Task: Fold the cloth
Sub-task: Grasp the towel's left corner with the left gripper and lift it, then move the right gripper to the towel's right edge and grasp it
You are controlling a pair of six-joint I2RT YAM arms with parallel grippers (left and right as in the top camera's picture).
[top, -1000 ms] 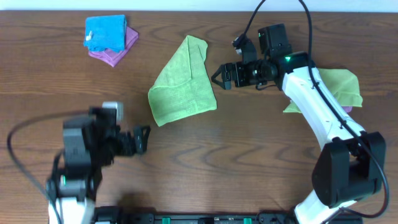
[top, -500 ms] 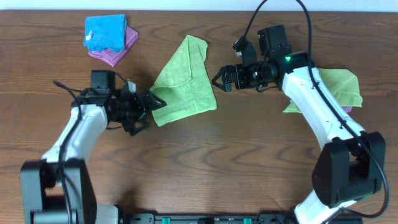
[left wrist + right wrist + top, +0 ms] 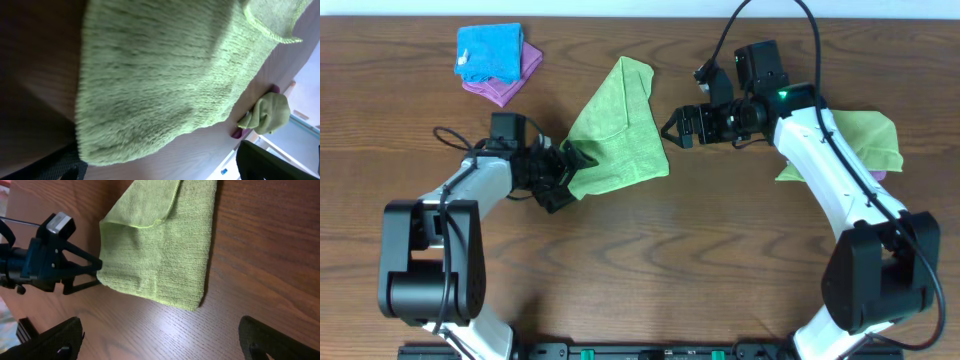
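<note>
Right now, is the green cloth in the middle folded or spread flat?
Folded, though unevenly: on the cloth a hemmed upper layer lies over a lower one, edges not matching.

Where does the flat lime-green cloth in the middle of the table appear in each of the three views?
Overhead: the cloth lies just above centre.
Left wrist: it fills most of the picture.
Right wrist: upper middle.
Shared landmark: the left gripper, at the cloth's lower-left corner overhead and at its left edge in the right wrist view; its fingers edge the left wrist view's bottom.
</note>
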